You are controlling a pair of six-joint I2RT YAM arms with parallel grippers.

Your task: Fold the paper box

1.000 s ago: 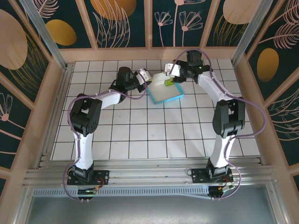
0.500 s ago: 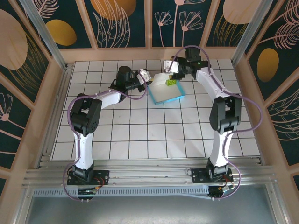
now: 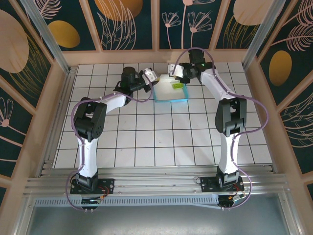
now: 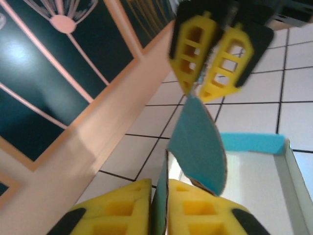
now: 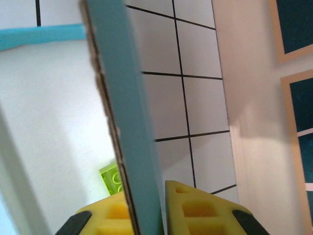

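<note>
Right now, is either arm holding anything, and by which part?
Yes, the box. The left end effector pinches its raised teal flap; the right end effector, still part open, has the flap's opposite end between its fingers.

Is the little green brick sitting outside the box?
No, the green brick lies on the white floor inside the paper box, right beside its teal wall.

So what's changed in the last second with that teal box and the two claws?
The right claw has nearly closed on the paper box's raised flap. The box has slid toward the far wall and turned squarer to the tiles. The left claw still pinches the flap, and the green brick still lies inside the box.
</note>
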